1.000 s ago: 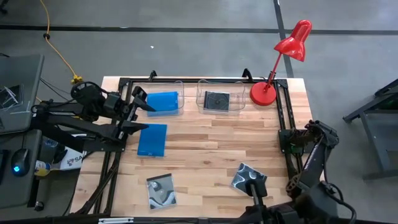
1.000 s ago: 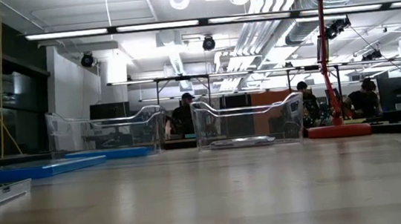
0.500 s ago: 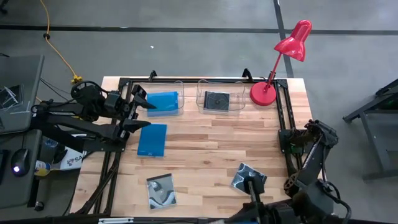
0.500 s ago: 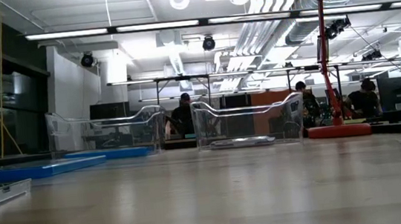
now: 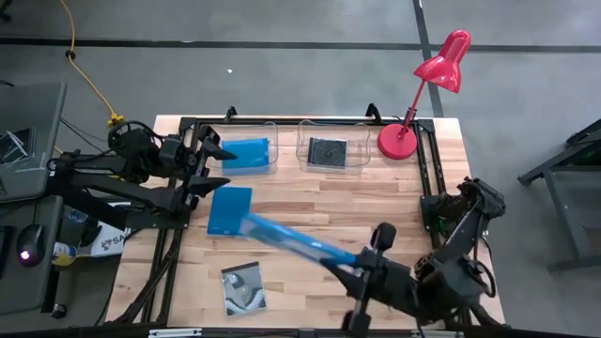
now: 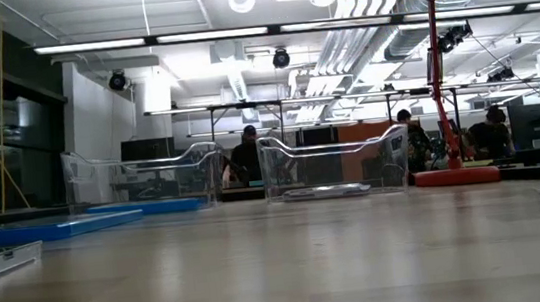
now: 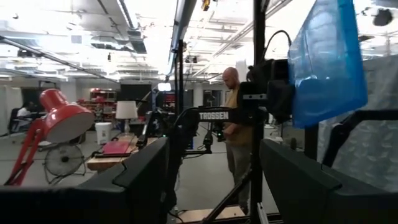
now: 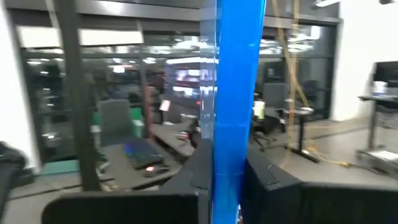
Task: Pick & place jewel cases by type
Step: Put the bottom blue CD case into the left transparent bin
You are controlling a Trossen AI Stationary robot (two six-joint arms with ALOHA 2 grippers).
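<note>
Moved: right arm swung in from my near-right corner since half a second ago; the swirl-cover case there still lies on the table, mostly hidden from above by the arm.
Right gripper [image 5: 352, 266]: clenched on a bright blue rectangular jewel case [image 5: 296, 242], held edge-on in the air over mid-table.
Left gripper [image 5: 218, 167]: released, holding nothing, hovering at the left side by the far tubs.
On table: second blue case [image 5: 229, 210] flat; square swirl-cover case [image 5: 243, 287] near front edge.
Left clear tub [image 5: 266, 131]: third blue case [image 5: 246, 154].
Right clear tub [image 5: 359, 137]: black square case [image 5: 328, 151].
Far right: red desk lamp [image 5: 424, 90].
</note>
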